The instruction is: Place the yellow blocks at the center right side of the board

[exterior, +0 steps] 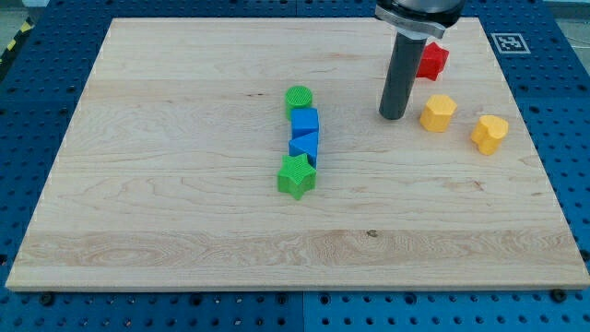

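In the one camera view you see a pale wooden board (184, 184) lying on a blue perforated table (28, 111), with the dark rod coming down from the view's top and my tip (394, 116) resting on the wood in the board's upper right part. There are no jaws on this rig, so there is nothing open, closed or gripping to report; only the rod's lower end does the pushing. The yellow hexagon-like plastic block (438, 112) sits just beside my tip at about three o'clock from it, apart by a small gap as far as you can tell, and the second yellow plastic block (489, 133), of rounded outline, lies further out at roughly four o'clock, near the board's right edge. A red plastic block (430, 61), partly hidden by the rod, is at about one o'clock from my tip. Well apart, near the board's middle, a green round block (299, 98), a blue cube (305, 122), a blue triangular block (304, 146) and a green star-shaped block (296, 176) form a column running twelve to six o'clock. Judging by this, both yellow blocks are already close to centre right; what may remain is nudging the nearer one rightward and slightly down.
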